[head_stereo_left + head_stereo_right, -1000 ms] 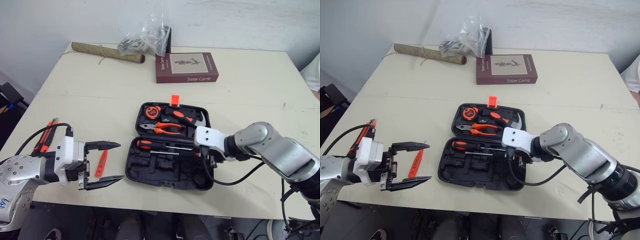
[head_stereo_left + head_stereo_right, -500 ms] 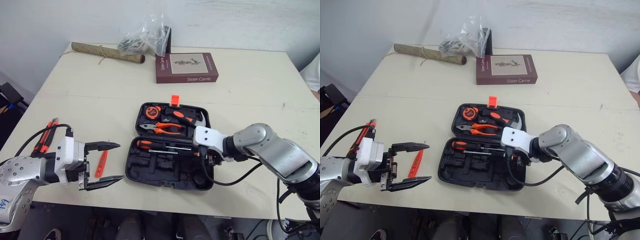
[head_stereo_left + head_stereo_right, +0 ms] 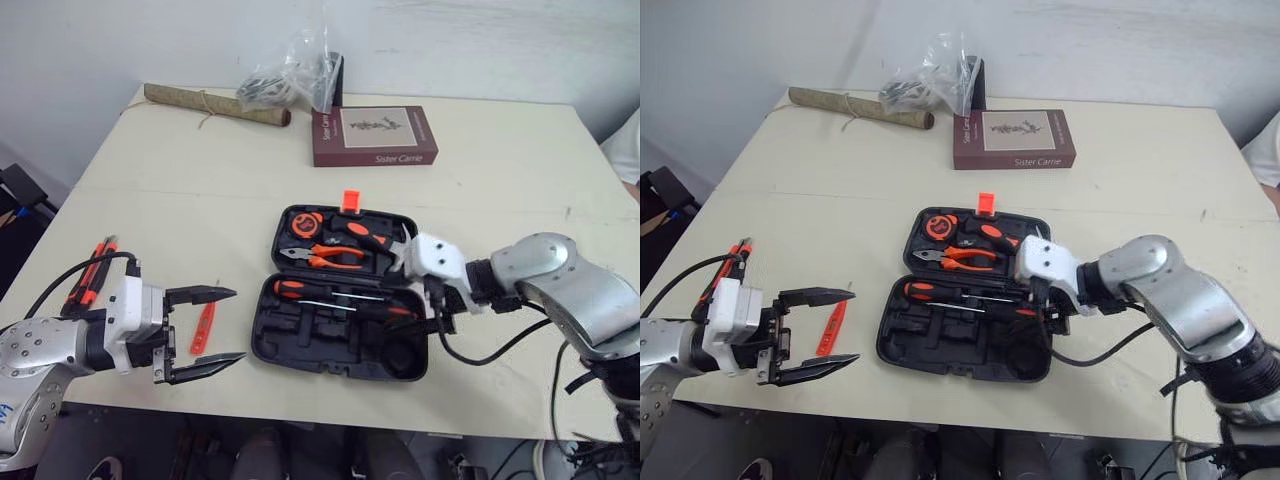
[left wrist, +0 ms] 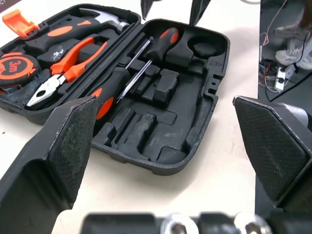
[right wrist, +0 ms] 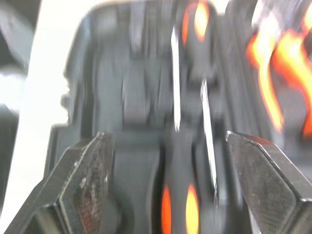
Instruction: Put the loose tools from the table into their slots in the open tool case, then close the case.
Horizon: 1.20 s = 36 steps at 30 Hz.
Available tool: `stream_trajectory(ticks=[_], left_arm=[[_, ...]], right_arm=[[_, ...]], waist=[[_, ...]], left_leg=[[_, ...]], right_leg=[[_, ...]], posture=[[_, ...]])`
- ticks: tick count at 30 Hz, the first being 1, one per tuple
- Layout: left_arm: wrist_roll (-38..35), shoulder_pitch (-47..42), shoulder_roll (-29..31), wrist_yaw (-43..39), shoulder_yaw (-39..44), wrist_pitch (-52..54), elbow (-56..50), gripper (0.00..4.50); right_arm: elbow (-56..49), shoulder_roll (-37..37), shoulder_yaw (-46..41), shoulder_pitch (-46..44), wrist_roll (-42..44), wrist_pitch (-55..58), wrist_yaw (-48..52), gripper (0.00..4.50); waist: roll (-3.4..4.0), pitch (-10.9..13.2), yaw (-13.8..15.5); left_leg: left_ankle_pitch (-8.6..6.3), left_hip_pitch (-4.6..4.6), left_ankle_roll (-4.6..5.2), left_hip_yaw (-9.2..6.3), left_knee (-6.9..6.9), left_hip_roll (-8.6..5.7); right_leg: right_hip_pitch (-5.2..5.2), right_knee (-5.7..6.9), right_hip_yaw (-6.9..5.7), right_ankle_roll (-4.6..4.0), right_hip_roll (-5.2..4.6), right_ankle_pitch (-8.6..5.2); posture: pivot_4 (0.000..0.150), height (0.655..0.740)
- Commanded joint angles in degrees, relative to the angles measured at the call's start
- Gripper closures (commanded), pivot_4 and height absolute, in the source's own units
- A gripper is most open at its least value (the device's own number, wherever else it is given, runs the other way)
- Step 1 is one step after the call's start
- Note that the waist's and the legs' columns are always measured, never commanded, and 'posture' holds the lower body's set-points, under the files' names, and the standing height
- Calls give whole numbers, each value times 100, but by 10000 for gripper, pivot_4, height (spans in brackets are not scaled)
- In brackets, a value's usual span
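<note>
matt black plastic tool case [image 3: 330, 345], glossy orange handles [image 3: 345, 257]

arms [image 3: 575, 290] silver-grey | wrist blocks [image 3: 432, 255] white | cables [image 3: 465, 362] black (looping loose) | fingers [image 3: 205, 293] black, pads [image 4: 73, 131] textured

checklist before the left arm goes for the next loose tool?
1. Left gripper open and empty: ok.
2. Orange tool on the table lined up for a grasp by that gripper: cannot tell; the gripper's height above it is unclear.
3. Tool case open, lid lying flat: ok.
4. Free slots in the near half: ok, several recesses are empty.
5. Right gripper clear of the case: not ok; it hangs open over the screwdrivers at the case's right end.
6. All other tools stowed: not ok; a red-handled tool lies at the table's left edge.
</note>
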Motion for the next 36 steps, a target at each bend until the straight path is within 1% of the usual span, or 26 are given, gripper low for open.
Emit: stream_trajectory(ticks=[1,5,6,10,14,19,21,24,25,27,30,32,34,35,36], left_arm=[[-70,-56,-3,-1,84,-92,-138,0],[-67,-174,22,-47,2,-83,-112,0],[-61,-201,25,-51,-8,-78,-98,0],[-5,-205,48,-72,-38,-82,-128,0],[69,-159,90,-80,-33,-82,-131,0],[88,-104,91,-41,11,-57,-144,0],[112,-79,91,-18,1,-46,-158,0],[153,-66,84,15,-13,-52,-140,0],[166,-70,67,47,-6,-58,-126,0],[203,-96,22,105,61,-121,-32,0],[166,-54,-6,163,351,-160,247,0],[226,113,-4,196,716,-224,559,0],[482,490,44,114,1148,-453,942,0],[606,663,77,75,1403,-587,1156,0],[665,792,97,54,1639,-680,1346,0]], right_arm=[[179,225,-222,349,-30,-845,45,23747],[863,682,34,747,-605,-1929,-149,44563],[1033,724,90,773,-736,-2119,-127,44846],[1742,850,414,758,-1355,-2686,-247,44846],[1973,855,615,759,-1589,-2724,-252,44846],[1958,619,1034,792,-2011,-2134,-316,44846],[1870,603,1158,740,-2151,-1937,-423,44846],[1697,685,1173,662,-2076,-1831,-412,44846],[1674,763,1073,626,-1978,-1923,-437,44846],[1543,871,649,617,-1448,-2111,-301,44846],[1403,884,-195,704,-701,-2488,-85,44846],[1249,571,-731,845,-398,-2359,2,44846],[931,206,-1323,1183,-39,-1904,-55,37846],[793,52,-1644,1377,99,-1781,-120,35696],[650,-70,-1898,1563,188,-1692,-192,31757]], waist=[[6,4,15],[0,1,29],[1,1,30],[0,0,6],[-7,-5,-8],[-33,-41,-18],[-57,-66,-9],[-78,-94,-15],[-82,-98,-16],[-82,-98,-17],[-38,-67,2],[-10,-45,13],[22,-21,30],[25,-16,36],[22,-15,39]], left_leg=[[0,0,0,0,2,-1],[0,0,1,2,5,-1],[0,2,1,2,7,-2],[0,4,0,6,6,-2],[3,17,-5,6,8,3],[5,32,-9,5,5,5],[5,43,-8,4,1,5],[-12,116,-15,1,-24,8],[-28,120,-4,-1,-24,9],[-35,118,6,-4,-24,10],[-30,99,-5,-6,-22,8],[-25,87,-12,-6,-20,6],[-27,76,-6,-3,-16,5],[-29,73,-3,-2,-16,5],[-31,69,0,-1,-18,5]], right_leg=[[0,2,0,0,0,0],[0,3,1,0,0,0],[0,5,1,0,0,0],[-1,7,3,0,0,0],[6,14,4,0,3,0],[17,19,4,-1,2,0],[26,18,5,-1,2,0],[102,-8,2,-13,2,-7],[106,-8,1,-18,2,-10],[104,-8,0,-19,2,-10],[89,-9,-1,-21,1,-11],[77,-8,-2,-21,0,-11],[67,-8,-4,-21,0,-11],[62,-9,-4,-20,0,-11],[58,-10,-5,-20,0,-11]], posture=[[1500,7400],[1500,7400],[1500,7400],[1500,7400],[1500,7400],[1500,7400],[1500,7400],[1500,7400],[1500,7400],[1500,7400],[1500,7400],[1500,7400],[1500,7400],[1500,7400],[1500,7400]])
